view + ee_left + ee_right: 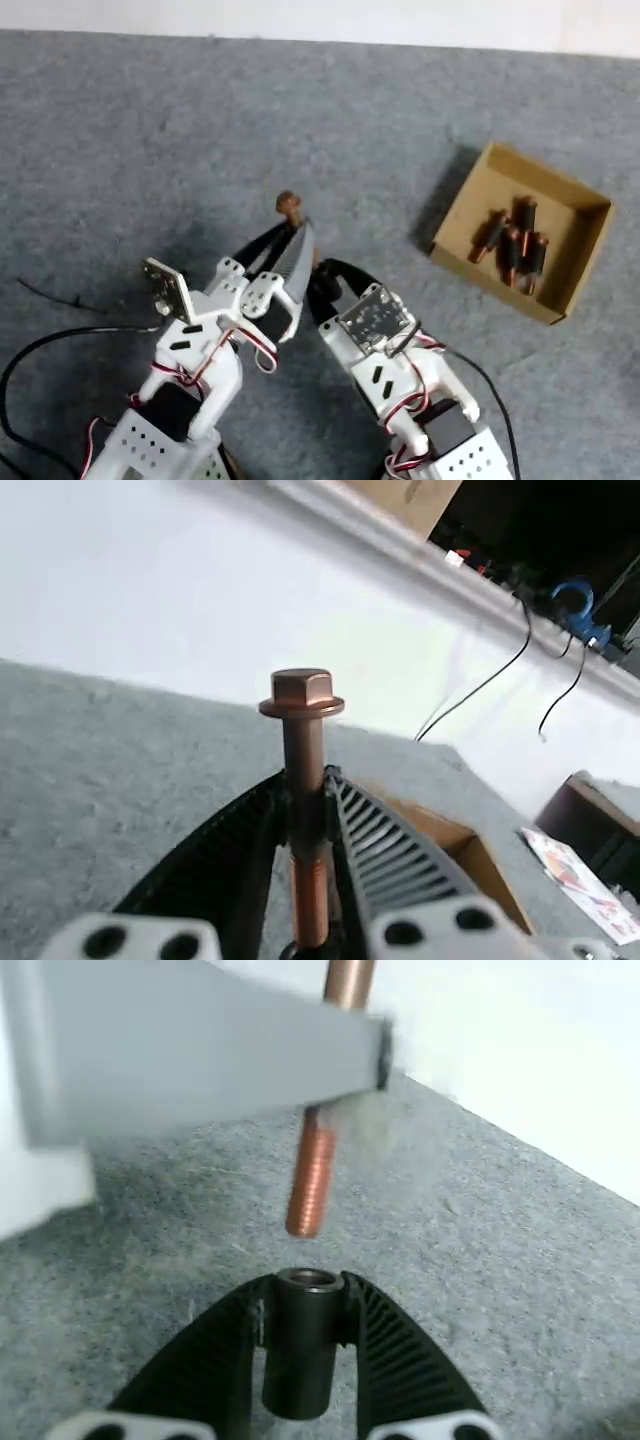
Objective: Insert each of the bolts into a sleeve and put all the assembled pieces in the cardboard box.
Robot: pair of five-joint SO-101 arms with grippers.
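Note:
My left gripper (304, 800) is shut on a copper bolt (302, 770), which stands upright with its hex head on top; from above the bolt head (289, 205) pokes out past the fingers. My right gripper (303, 1305) is shut on a black sleeve (300, 1345), held upright with its bore facing up. The bolt's threaded end (310, 1185) hangs just above the sleeve's opening, apart from it. The cardboard box (575, 215) lies to the right and holds several assembled pieces (515, 245).
Grey carpet (200, 130) covers the table, with a white wall edge behind. Loose cables (45, 345) trail near the arm bases at the front left. Both grippers (300, 270) crowd together at the centre front.

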